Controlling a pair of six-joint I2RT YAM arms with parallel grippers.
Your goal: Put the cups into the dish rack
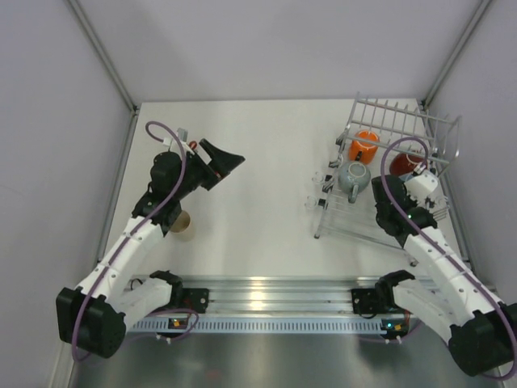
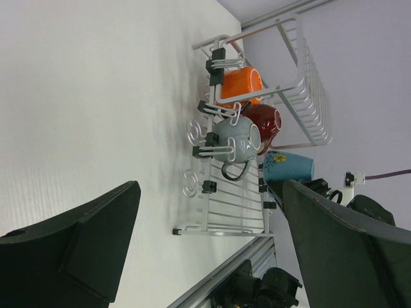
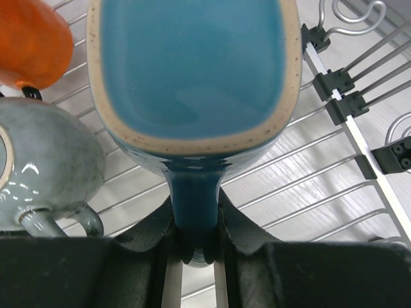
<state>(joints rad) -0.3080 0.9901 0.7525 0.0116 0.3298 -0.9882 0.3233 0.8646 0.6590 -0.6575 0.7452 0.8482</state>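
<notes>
Closest to the lens, the light blue mug [image 3: 192, 70] is gripped by its handle [image 3: 192, 205] in the right claw [image 3: 194, 250], which is clamped tight on it above the wire base of the dish rack [image 3: 359, 167]. The grey mug [image 3: 45, 160] and orange mug [image 3: 29, 38] are seated just beside it, so the blue one is best lowered clear of them and released only once it is borne by the wires. The left claw [image 1: 222, 158] is held wide apart, empty, over the counter [image 1: 266, 226], near the cream mug [image 1: 184, 223].

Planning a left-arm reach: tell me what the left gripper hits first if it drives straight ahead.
Free over the table, then likely the dish rack, near the grey mug; depth is unclear.
</notes>
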